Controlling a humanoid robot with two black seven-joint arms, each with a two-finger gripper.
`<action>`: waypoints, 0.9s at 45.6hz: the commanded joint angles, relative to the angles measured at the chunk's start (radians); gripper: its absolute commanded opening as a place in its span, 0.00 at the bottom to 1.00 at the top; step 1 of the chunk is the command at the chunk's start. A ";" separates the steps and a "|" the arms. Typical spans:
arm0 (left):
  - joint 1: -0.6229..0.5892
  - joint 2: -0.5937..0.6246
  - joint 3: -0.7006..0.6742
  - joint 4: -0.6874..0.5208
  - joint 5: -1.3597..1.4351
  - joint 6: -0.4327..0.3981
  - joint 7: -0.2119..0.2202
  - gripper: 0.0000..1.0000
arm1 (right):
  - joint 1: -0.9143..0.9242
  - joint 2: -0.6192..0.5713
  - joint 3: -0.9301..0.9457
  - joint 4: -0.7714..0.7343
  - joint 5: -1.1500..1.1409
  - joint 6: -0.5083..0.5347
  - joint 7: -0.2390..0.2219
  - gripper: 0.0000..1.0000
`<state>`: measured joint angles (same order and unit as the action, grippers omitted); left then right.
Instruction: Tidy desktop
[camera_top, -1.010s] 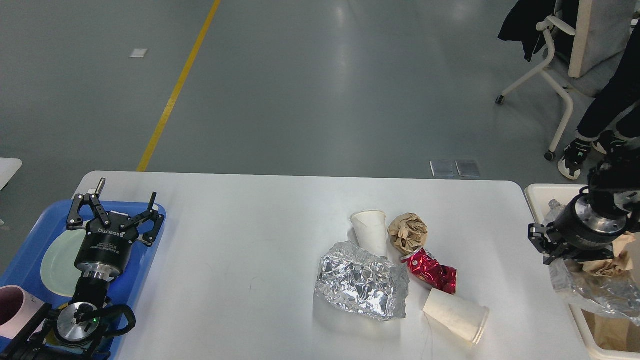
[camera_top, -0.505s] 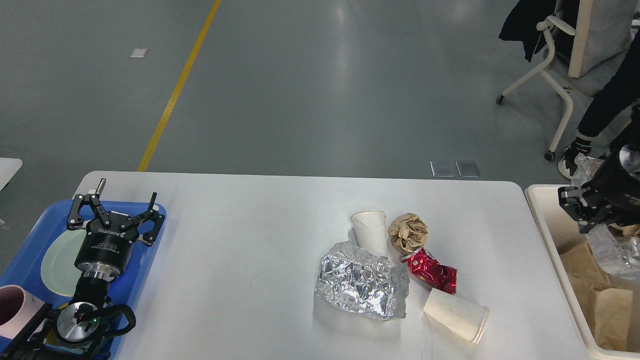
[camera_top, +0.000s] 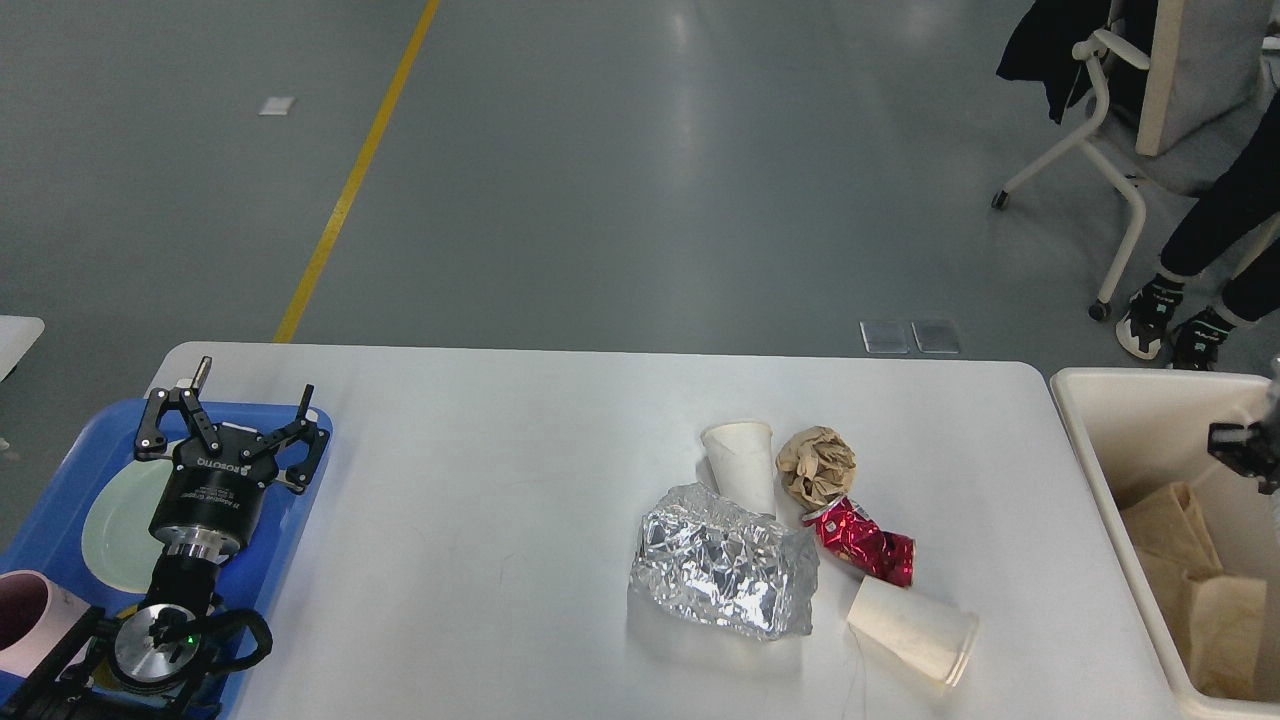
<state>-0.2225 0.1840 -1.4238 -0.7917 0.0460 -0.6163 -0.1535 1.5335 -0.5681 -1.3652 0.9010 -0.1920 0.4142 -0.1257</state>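
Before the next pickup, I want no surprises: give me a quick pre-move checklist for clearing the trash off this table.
1. Left gripper open, holding nothing: ok.
2. Right gripper state: cannot tell, only a sliver shows at the picture's edge.
3. Cream bin has room: ok, brown bags sit low.
4. Trash reachable on the desktop: ok; foil, cup on its side, paper ball, red can, tipped cup.
5. Items separable: not ok, they crowd together.

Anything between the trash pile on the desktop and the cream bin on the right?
Nothing visible. The desktop is bare between the tipped cup, the pile's nearest piece, and the cream bin. The right claw sits at the frame edge over the bin.
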 joint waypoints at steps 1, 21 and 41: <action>0.000 0.000 -0.001 0.000 0.000 0.000 0.000 0.97 | -0.266 0.013 0.106 -0.215 -0.004 -0.047 0.000 0.00; 0.000 0.000 -0.001 0.000 0.000 0.000 0.000 0.97 | -0.875 0.267 0.160 -0.787 0.011 -0.293 -0.009 0.00; -0.001 0.000 -0.001 0.000 0.000 0.001 0.000 0.97 | -0.905 0.274 0.161 -0.792 0.016 -0.328 -0.066 0.00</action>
<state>-0.2224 0.1840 -1.4252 -0.7917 0.0460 -0.6163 -0.1534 0.6296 -0.2918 -1.2026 0.1073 -0.1765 0.0876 -0.1925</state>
